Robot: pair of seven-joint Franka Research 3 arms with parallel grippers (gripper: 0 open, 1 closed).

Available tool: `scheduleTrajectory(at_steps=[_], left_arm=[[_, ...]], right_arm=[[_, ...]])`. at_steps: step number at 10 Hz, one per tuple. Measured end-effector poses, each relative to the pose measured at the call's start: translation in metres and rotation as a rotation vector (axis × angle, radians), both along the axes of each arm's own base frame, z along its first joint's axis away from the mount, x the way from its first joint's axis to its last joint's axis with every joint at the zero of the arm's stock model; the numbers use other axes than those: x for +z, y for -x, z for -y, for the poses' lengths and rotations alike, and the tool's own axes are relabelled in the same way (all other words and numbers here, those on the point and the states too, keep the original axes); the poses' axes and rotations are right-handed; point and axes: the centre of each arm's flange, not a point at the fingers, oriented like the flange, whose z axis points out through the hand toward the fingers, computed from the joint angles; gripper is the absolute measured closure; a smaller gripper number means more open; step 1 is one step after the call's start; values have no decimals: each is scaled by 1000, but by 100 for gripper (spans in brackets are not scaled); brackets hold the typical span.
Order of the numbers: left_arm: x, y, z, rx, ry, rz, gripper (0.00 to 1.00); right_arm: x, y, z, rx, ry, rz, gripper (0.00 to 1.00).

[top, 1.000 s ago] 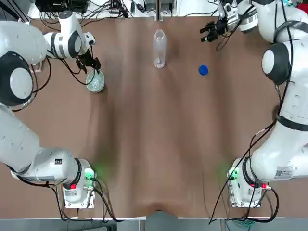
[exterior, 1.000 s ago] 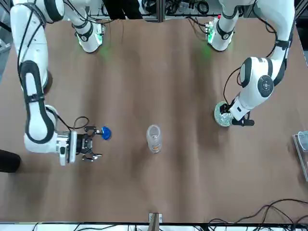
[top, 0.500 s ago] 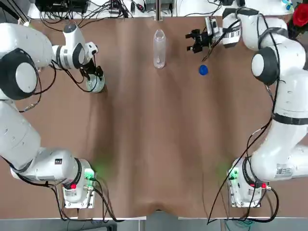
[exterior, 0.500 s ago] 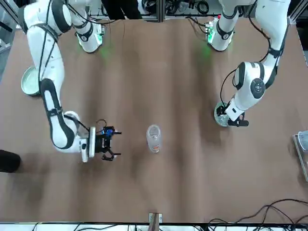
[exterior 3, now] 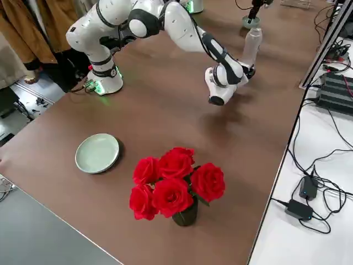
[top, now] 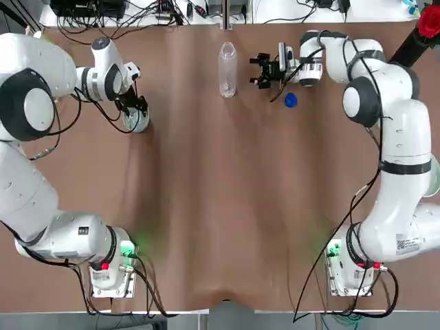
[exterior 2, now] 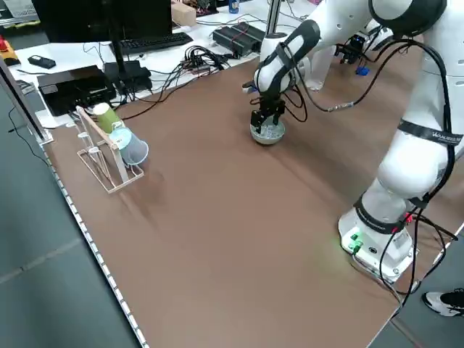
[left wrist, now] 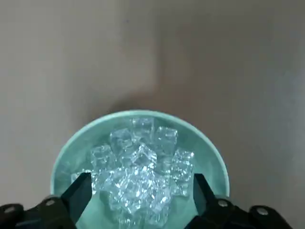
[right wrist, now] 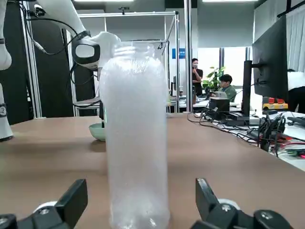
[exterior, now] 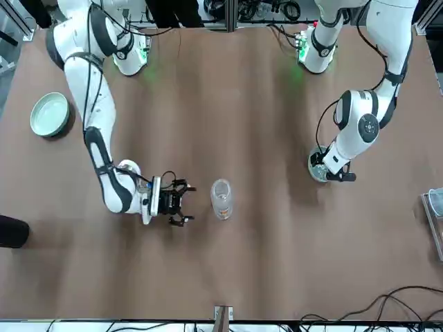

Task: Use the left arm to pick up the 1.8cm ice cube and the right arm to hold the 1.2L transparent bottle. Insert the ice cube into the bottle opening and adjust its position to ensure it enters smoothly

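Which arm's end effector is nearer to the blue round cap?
The right one. The right end effector is close beside the blue round cap; the left is over the pale green bowl.

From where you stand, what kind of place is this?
Probably a robotics lab or test workspace: two white arms are mounted at one brown table, cables lie tangled beyond it, and a monitor stands behind.

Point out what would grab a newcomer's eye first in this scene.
The bright red roses in a dark pot, on the table at the robot's right. Next, the tall clear bottle, upright between the two arms, with the right gripper open beside it.
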Motion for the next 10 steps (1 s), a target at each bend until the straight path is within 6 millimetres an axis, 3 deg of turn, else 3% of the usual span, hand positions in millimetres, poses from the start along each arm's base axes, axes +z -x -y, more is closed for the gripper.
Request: scheduleTrajectory(at_steps=[5, 6, 7, 9, 10], left_arm=[[-9, -1, 1, 0, 4, 15, 12], [-8, -1, 1, 0, 4, 15, 19], [-8, -1, 1, 0, 4, 16, 38], [-8, -1, 1, 0, 4, 17, 53], [-8, -1, 1, 0, 4, 17, 68]], right_arm=[[2, -1, -31, -49, -10, -2, 0], [4, -1, -38, -59, -4, 0, 0], [5, 0, -45, -63, -5, -2, 0], [5, 2, -51, -66, -11, -6, 0], [4, 2, -52, -67, -12, -8, 0]])
